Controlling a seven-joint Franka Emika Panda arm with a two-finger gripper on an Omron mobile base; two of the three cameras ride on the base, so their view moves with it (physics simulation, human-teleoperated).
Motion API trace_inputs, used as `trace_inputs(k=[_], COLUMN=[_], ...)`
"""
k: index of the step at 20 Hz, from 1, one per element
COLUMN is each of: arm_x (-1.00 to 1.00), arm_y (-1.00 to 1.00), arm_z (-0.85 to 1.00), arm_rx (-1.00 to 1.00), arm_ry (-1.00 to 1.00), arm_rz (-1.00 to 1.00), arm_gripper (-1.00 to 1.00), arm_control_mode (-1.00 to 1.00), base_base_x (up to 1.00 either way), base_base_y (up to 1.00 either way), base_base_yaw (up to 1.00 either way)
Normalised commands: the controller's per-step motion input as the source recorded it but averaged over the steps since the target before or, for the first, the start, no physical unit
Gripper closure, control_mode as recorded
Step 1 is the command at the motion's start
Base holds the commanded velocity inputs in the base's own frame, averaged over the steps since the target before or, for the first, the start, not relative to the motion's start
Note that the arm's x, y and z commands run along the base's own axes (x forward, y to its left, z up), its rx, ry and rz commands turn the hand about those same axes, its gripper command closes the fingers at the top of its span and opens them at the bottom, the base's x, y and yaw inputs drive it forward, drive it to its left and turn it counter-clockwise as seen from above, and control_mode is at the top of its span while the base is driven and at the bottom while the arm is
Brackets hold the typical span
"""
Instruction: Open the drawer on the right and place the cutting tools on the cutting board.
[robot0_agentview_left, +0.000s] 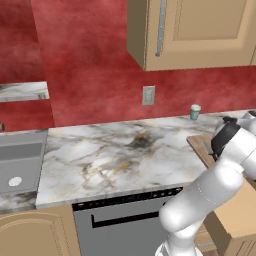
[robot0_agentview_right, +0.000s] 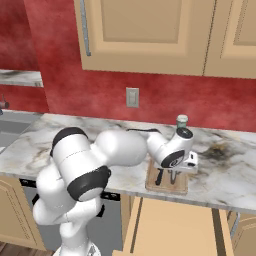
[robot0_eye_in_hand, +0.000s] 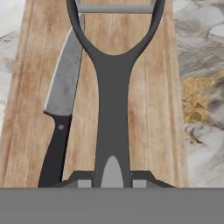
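Item: peeler (robot0_eye_in_hand: 112, 109), clamped in fingers (robot0_eye_in_hand: 85, 181) over cutting board (robot0_eye_in_hand: 153, 109), beside knife (robot0_eye_in_hand: 61, 109); lower flat, release only once resting

We see the flat rectangular light-brown wooden cutting board (robot0_agentview_right: 167, 183) lying on the marbled grey-white worktop (robot0_agentview_right: 230, 170), above the open light tan wooden drawer (robot0_agentview_right: 172, 227). On the board, the black-handled silver-bladed knife (robot0_eye_in_hand: 61, 109) lies at nine o'clock of the dark forked-head peeler (robot0_eye_in_hand: 112, 87), alongside it. The small green-banded cup (robot0_agentview_right: 182, 121) stands at twelve o'clock of the board.
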Motion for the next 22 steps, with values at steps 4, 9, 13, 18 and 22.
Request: trace_inputs(k=[4,9,13,18,22], arm_x=[0.25,0.29,0.17,0.07,0.00], arm_y=[-0.03,-0.07,-0.14,-0.21,0.00], arm_z=[-0.10,-0.06,-0.02,-0.11,0.00], arm_rx=[0.00,0.00,0.00,0.00,0.00], arm_ry=[0.01,0.01,0.00,0.01,0.01], arm_rz=[-0.05,-0.01,0.00,0.00,0.00], arm_gripper=[1.00,1.00,1.00,1.00,1.00], arm_control_mode=[-1.00,-1.00,-1.00,-1.00,-1.00], base_base_x=[0.00,0.00,0.00,0.00,0.00], base_base_y=[0.00,0.00,0.00,0.00,0.00], base_base_yaw=[0.00,0.00,0.00,0.00,0.00])
